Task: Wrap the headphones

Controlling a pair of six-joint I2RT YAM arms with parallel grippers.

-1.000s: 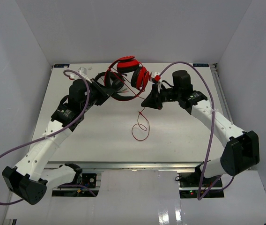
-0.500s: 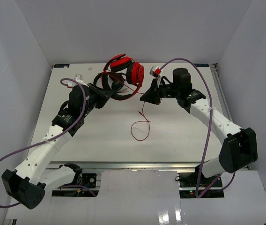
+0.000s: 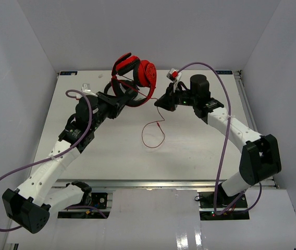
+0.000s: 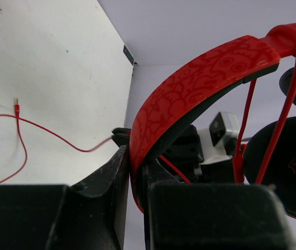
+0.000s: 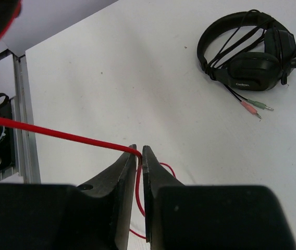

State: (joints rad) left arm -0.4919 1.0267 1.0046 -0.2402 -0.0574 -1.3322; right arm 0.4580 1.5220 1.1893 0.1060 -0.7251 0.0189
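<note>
Jaws closed, both: left gripper point(image 4: 136, 166) clamped on headband point(image 4: 205, 78), right gripper point(image 5: 139, 156) pinching cable point(image 5: 59, 135). Nearest, one cable loop on table point(image 3: 200, 151). Farther, one red headphones point(image 3: 136, 73) aloft mid-back, earcups uppermost, headband arcing down-left. One black headphones point(image 5: 249, 57) lying flat.

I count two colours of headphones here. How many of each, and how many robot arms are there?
red over-ear headphones with a thin red cable: 1
all-black over-ear headphones: 1
white robot arms: 2
Total: 4
</note>
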